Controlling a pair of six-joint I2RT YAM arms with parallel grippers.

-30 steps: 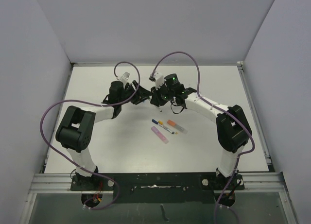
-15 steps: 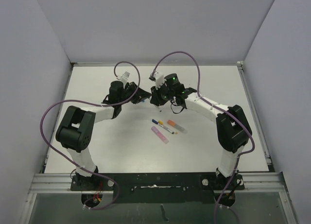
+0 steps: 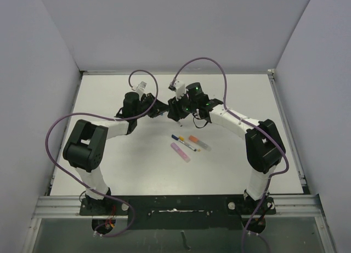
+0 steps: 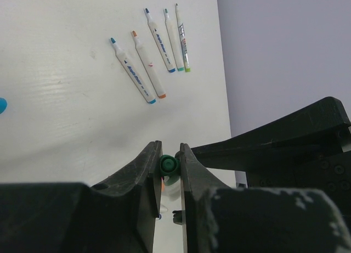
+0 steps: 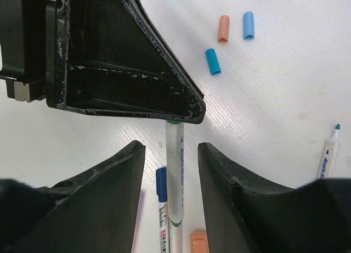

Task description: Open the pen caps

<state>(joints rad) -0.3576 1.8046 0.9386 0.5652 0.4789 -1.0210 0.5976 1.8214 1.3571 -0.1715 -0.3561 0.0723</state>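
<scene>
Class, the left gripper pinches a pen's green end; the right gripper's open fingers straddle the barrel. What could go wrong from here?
1. The left gripper holds the green cap only at its fingertips; it may slip out under a pull.
2. The right gripper is open around the pen barrel; closing off-centre could knock it askew.
3. The grippers sit close and might collide.

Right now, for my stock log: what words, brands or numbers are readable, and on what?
None legible.
Pen whose green cap the left fingers hold: blue print, too blurred.
Labelled pen: print too small.
Four pens beside it: blue print on two, too small.
</scene>
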